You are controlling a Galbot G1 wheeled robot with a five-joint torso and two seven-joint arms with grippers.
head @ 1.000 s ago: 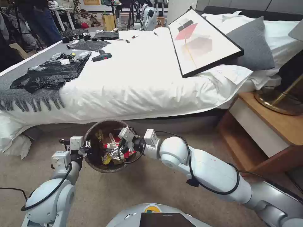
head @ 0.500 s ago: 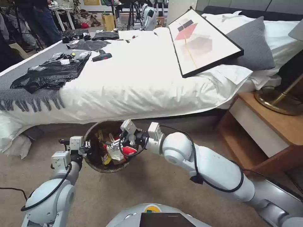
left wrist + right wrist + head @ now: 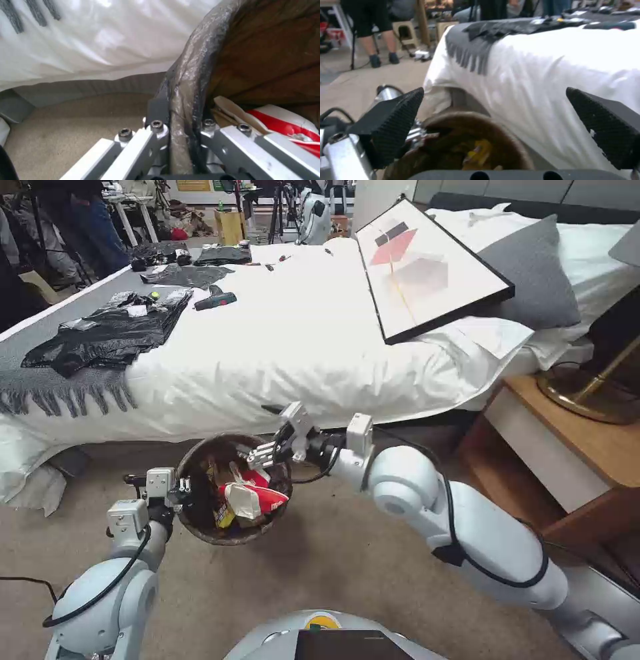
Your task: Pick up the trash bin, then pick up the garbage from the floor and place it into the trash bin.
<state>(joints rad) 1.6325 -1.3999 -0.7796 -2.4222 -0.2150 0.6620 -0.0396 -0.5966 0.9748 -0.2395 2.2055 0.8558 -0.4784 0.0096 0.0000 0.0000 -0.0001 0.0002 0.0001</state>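
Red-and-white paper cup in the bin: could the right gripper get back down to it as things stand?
Probably yes. The right gripper is open above the trash bin rim, with the red-and-white paper cup lying uncovered on top; the left gripper clamps the opposite rim, out of the way.

I find the trash bin [image 3: 200, 527] on the floor before the bed [image 3: 280, 347], crushed cups [image 3: 250, 499] inside. My left pincer [image 3: 183, 488] sits at its left rim, my right pincer [image 3: 261, 453] above its far rim.

Beige carpet [image 3: 320, 567], white-sheeted bed [image 3: 280, 347], grey pillow [image 3: 533, 273], framed picture [image 3: 427, 267], wooden nightstand [image 3: 573, 447], perhaps a lamp base [image 3: 587, 393]
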